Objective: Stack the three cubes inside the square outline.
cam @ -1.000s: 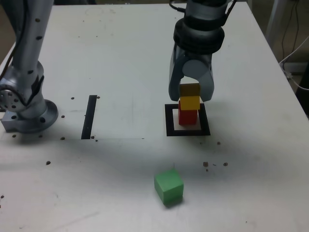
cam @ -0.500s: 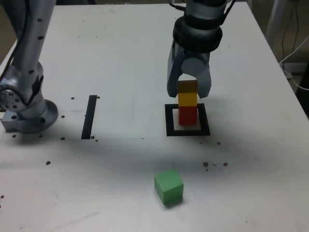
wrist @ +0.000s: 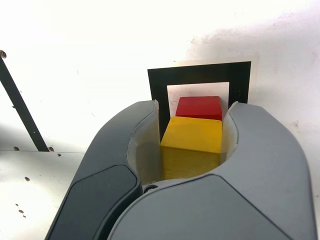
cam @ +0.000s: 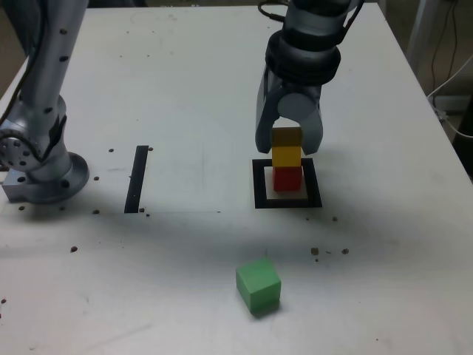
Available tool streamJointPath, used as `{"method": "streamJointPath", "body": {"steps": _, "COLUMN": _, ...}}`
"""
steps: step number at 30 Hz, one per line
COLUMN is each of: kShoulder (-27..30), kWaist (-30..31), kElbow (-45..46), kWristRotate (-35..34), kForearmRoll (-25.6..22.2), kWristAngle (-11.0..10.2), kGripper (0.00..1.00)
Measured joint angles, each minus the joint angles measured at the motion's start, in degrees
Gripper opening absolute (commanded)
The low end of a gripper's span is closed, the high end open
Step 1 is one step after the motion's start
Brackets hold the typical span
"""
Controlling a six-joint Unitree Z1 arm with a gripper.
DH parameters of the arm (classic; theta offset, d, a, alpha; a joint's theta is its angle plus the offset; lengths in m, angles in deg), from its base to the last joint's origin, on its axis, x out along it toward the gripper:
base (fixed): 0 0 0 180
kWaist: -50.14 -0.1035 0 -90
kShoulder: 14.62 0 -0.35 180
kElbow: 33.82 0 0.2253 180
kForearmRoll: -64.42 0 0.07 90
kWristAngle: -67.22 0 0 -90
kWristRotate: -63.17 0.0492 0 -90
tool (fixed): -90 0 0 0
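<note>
The grey, rounded metal jaws [wrist: 192, 137] are clamped on the solid yellow cube [wrist: 192, 137], one on each side of it. In the exterior view the yellow cube sits directly above the solid red cube [cam: 287, 179]; whether the two touch cannot be told. The red cube stands inside the black square outline [cam: 259, 194] with its white interior. The solid green cube [cam: 259, 286] lies outside the outline, on the white surface [cam: 185, 296], nearer the camera in the exterior view. A straight black strip [cam: 137, 180] lies to the outline's left in the exterior view.
</note>
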Motion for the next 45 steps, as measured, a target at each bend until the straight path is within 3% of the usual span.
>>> {"method": "streamJointPath", "body": {"steps": 4, "kShoulder": -0.4, "kWaist": 0.0, "kElbow": 0.18, "kWristRotate": 0.84, "kForearmRoll": 0.4, "kWristAngle": 0.75, "kGripper": 0.79}}
{"method": "streamJointPath", "body": {"steps": 7, "kShoulder": -0.5, "kWaist": 0.0, "kElbow": 0.29, "kWristRotate": 1.25, "kForearmRoll": 0.48, "kWristAngle": 1.23, "kGripper": 0.89}}
{"method": "streamJointPath", "body": {"steps": 20, "kShoulder": 0.1, "kWaist": -0.07, "kElbow": 1.44, "kWristRotate": 1.26, "kForearmRoll": 0.78, "kWristAngle": 0.72, "kGripper": 0.97}}
{"method": "streamJointPath", "body": {"steps": 26, "kShoulder": 6.97, "kWaist": -0.07, "kElbow": 4.12, "kWristRotate": -1.04, "kForearmRoll": -0.7, "kWristAngle": -3.31, "kGripper": 0.99}}
{"method": "streamJointPath", "body": {"steps": 30, "kShoulder": 11.83, "kWaist": 0.71, "kElbow": 5.94, "kWristRotate": -1.65, "kForearmRoll": -2.01, "kWristAngle": -3.8, "kGripper": 0.99}}
{"method": "streamJointPath", "body": {"steps": 36, "kShoulder": 13.16, "kWaist": 7.23, "kElbow": 7.4, "kWristRotate": -5.14, "kForearmRoll": -2.2, "kWristAngle": -1.54, "kGripper": 0.99}}
{"method": "streamJointPath", "body": {"steps": 41, "kShoulder": 13.03, "kWaist": 14.0, "kElbow": 7.63, "kWristRotate": -11.83, "kForearmRoll": -1.77, "kWristAngle": 1.31, "kGripper": 0.99}}
{"method": "streamJointPath", "body": {"steps": 45, "kShoulder": 12.55, "kWaist": 18.12, "kElbow": 7.58, "kWristRotate": -19.28, "kForearmRoll": -1.66, "kWristAngle": 2.19, "kGripper": 0.99}}
